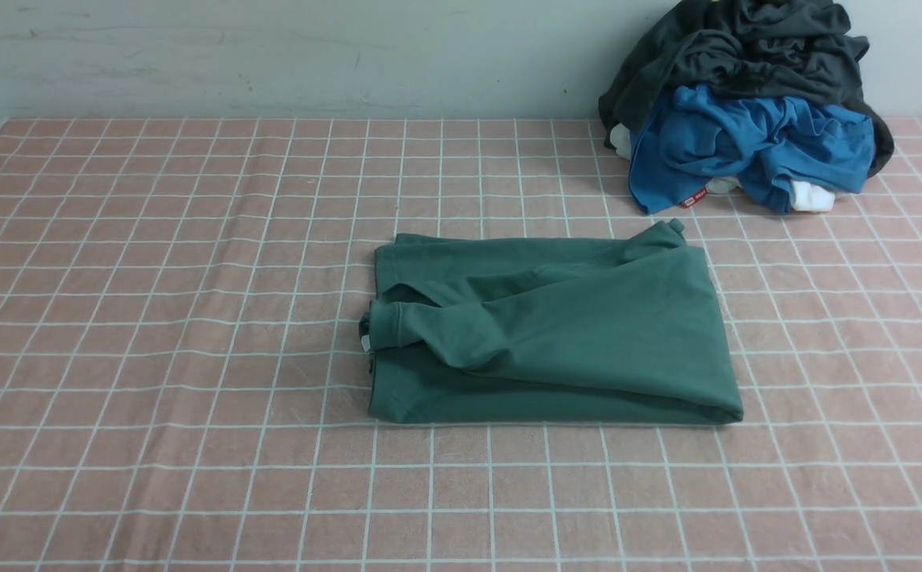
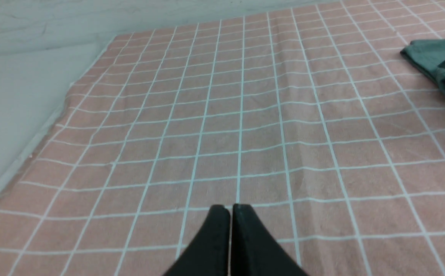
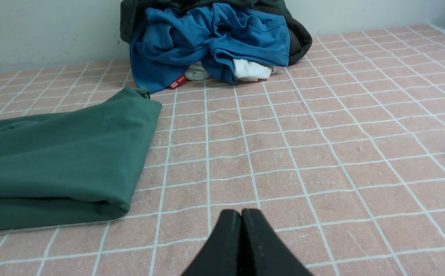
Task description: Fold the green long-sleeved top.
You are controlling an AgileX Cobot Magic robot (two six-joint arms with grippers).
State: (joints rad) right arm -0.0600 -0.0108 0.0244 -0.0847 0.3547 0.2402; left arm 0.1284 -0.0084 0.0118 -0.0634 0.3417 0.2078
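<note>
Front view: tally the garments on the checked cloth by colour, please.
Green: 1, the green long-sleeved top, folded
Blue: 1, blue garment in the pile
Dark grey: 1, dark grey garment on top
White: at least 1, white fabric, partly hidden
Total: at least 4

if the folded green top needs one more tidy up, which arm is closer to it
Right, probably. The right gripper, shut and empty, sits just off the green top and its folded edge. The left gripper, also shut, faces mostly bare checked cloth, with only the top's corner in view.
</note>
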